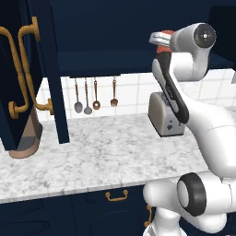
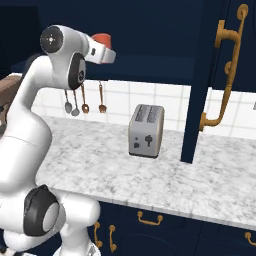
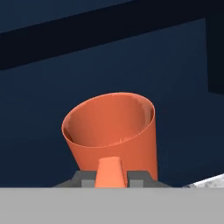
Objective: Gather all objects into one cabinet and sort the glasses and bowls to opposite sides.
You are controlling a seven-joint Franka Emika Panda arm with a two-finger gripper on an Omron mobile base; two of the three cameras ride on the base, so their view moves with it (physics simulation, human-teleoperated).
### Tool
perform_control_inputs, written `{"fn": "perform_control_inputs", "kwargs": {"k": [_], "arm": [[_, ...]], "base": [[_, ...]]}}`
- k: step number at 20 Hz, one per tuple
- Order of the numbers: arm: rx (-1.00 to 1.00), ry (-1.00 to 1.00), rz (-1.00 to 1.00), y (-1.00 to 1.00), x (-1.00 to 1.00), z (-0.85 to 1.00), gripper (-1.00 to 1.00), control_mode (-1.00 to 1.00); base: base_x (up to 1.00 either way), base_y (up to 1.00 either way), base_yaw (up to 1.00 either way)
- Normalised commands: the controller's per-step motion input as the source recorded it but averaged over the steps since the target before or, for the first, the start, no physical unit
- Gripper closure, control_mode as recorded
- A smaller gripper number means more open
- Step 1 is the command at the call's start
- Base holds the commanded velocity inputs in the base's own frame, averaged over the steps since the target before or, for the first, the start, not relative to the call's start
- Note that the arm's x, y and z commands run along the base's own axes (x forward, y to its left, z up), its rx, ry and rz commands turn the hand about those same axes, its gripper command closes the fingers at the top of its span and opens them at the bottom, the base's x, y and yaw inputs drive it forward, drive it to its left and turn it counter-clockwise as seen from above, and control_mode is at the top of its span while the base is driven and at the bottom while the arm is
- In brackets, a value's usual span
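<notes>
The gripper (image 3: pixel 112 178) pinches a tumbler (image 3: pixel 111 131), raised at the cabinet (image 1: pixel 106 32) mouth. Best keep it level, steer toward twelve o'clock, and set it down gently.

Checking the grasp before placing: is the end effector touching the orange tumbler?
Touching. The hand view shows the end effector closed on the orange tumbler, fingers clamped on either side of its handle.

Orange-coral tumbler (image 3: pixel 111 131), navy cabinet (image 1: pixel 106 41), white-grey marbled counter (image 1: pixel 106 156).
</notes>
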Motion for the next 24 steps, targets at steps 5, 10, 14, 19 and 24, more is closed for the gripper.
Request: {"fn": "perform_control_inputs", "kwargs": {"k": [5, 10, 14, 19, 24], "arm": [[-0.01, 0.00, 0.00, 0.11, -0.92, 0.01, 1.00, -1.00], [0.04, 0.00, 0.03, 0.13, -1.00, 0.00, 1.00, -1.00], [0.08, 0.00, 0.03, 0.13, -1.00, 0.00, 1.00, -1.00], [0.07, 0.01, 0.04, 0.12, -1.00, 0.00, 1.00, -1.00], [0.08, 0.12, 0.09, 0.08, -0.98, 0.00, 1.00, -1.00]], "base": [[0.00, 0.00, 0.00], [0.00, 0.00, 0.00], [0.00, 0.00, 0.00], [0.00, 0.00, 0.00], [0.00, 0.00, 0.00]]}}
